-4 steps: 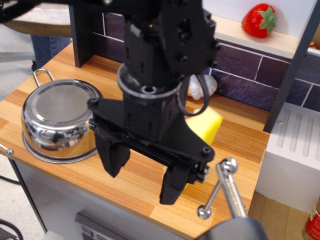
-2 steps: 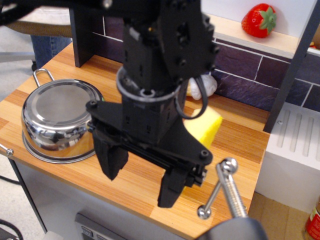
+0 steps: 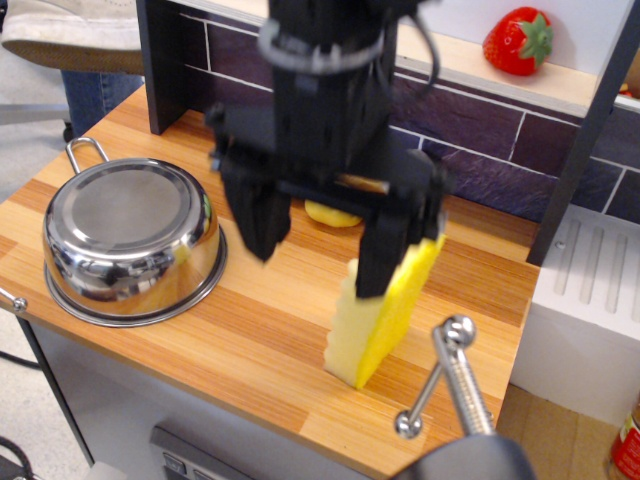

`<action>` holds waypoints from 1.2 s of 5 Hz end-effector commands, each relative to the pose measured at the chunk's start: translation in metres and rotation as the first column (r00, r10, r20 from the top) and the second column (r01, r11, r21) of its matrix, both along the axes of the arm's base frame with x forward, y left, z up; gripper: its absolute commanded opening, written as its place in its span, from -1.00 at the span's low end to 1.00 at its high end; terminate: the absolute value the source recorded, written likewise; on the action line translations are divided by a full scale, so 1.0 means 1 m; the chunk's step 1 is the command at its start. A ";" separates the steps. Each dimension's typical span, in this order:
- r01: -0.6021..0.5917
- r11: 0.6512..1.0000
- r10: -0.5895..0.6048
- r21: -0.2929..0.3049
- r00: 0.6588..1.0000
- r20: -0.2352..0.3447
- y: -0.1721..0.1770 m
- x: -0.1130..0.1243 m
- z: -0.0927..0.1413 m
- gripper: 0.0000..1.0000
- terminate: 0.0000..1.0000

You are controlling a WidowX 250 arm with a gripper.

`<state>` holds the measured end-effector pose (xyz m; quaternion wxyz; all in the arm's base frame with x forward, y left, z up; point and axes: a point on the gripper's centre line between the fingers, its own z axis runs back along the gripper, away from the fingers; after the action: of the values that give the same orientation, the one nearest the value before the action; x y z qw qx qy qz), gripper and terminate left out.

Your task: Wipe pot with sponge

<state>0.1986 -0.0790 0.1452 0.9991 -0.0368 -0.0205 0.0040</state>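
The arm is matte black all over, built from blocky, angular housings stacked one above another. A pale grey ring [image 3: 322,50] circles the wrist near the top, and a thin black cable [image 3: 428,40] loops out beside it. Below sits a wide cross-piece with a short gap through which the wooden table top shows. The gripper [image 3: 327,250] has two thick black fingers [image 3: 263,215], squared and slab-like, narrowing a little toward their tips. Motion blurs the finer details.
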 end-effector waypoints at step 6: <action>0.095 0.994 -0.095 0.054 0.995 0.006 -0.032 0.054 -0.049 1.00 -1.00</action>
<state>0.2496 -0.1067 0.0873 0.9990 0.0018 -0.0122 -0.0431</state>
